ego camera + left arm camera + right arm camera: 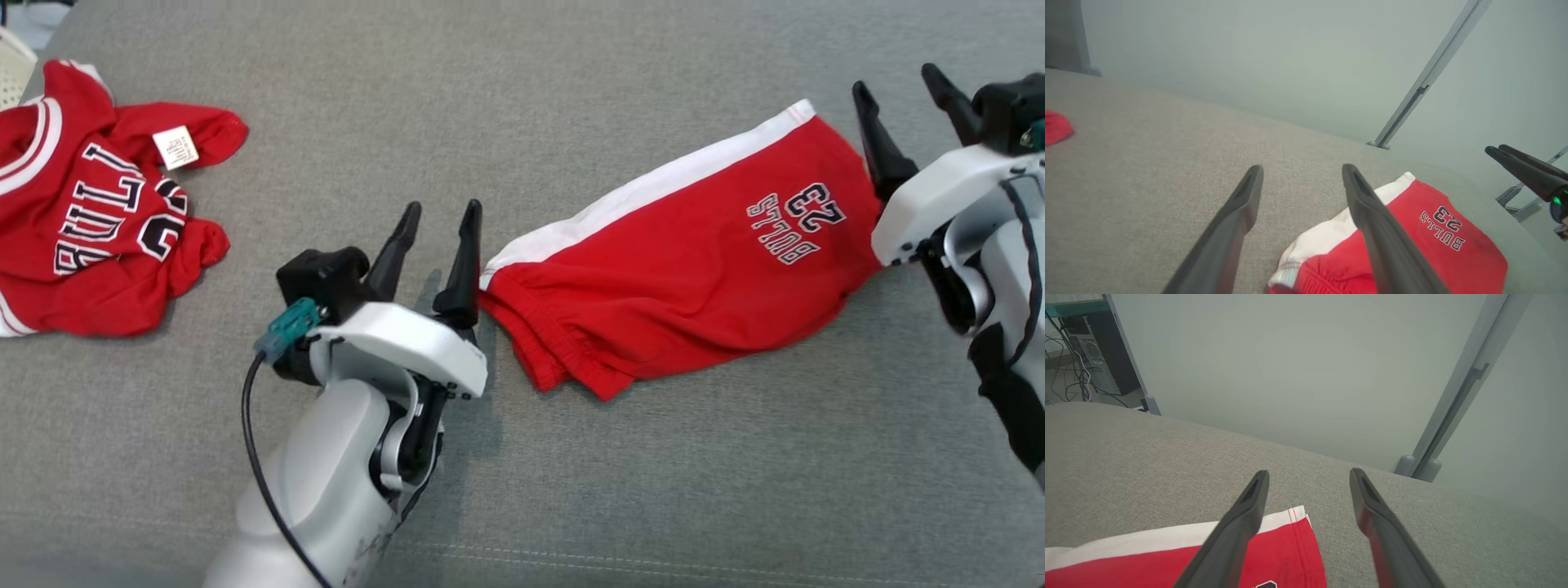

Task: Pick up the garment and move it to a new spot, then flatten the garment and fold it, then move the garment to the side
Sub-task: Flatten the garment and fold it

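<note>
The grey woven-fabric surface (571, 98) carried everything. Right of its centre lay the red cotton shorts with a white side stripe and a "BULLS 23" print (678, 269). They looked doubled over and slanted from the gathered elastic waistband at lower left to the leg hem at upper right. Well apart, at the far left, sat a crumpled red basketball jersey with white trim (90, 212).

The left hand (441, 208) stood at the waistband end with its fingers spread, pinching nothing. Its right finger was just beside or touching the white corner; which could not be told. The right hand (895, 79) stood at the hem end, likewise spread and empty, one finger over the hem corner. A small white label (175, 147) showed on the jersey.

The flattening and folding seemed to be the step in hand. To do it well, each hand would need to close on every layer at its end, not the top one alone. The two would then draw apart evenly so the waistband ridges smoothed out before any fold. Matching lift heights would keep the striped edge aligned.
</note>
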You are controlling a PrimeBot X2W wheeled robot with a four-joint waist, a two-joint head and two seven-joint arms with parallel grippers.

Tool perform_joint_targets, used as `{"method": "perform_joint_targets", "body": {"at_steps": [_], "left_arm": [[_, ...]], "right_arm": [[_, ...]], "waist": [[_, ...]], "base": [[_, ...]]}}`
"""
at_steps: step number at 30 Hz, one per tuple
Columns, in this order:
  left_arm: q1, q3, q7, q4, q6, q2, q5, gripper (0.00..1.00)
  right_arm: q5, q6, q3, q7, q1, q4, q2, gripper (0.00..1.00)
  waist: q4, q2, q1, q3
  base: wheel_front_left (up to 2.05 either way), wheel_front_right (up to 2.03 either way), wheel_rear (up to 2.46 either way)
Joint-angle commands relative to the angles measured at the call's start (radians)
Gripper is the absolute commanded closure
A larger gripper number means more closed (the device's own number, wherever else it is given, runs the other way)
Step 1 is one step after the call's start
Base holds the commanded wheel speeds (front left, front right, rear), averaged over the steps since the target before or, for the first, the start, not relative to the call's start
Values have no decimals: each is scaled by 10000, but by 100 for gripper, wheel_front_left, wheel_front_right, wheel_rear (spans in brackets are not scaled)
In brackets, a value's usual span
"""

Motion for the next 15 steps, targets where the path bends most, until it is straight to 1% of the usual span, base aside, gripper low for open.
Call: {"method": "perform_joint_targets", "body": {"at_steps": [1,4,8,12,15], "left_arm": [[273,445,-109,-375,116,197,390,0],[1156,1100,-111,-1096,239,143,1804,0],[2248,1851,-112,-1954,188,31,3125,0],[3146,2420,-113,-2692,-23,-55,3976,0],[3681,2695,-113,-3010,-87,-83,4475,0]], "right_arm": [[-141,-2,-57,-130,431,-404,-15,0],[-489,-2,-660,-131,1314,-1345,81,0],[-928,-2,-1498,-132,2610,-2471,422,0],[-1401,-2,-2104,-132,3854,-3528,756,0],[-1613,-2,-2498,-132,4714,-4134,1065,0]], "waist": [[-227,0,0,-236],[-480,0,0,-562],[-785,0,0,-1037],[-1060,0,0,-1467],[-1261,0,0,-1750]], "base": [[0,0,0],[0,0,0],[0,0,0],[0,0,0],[0,0,0]]}}
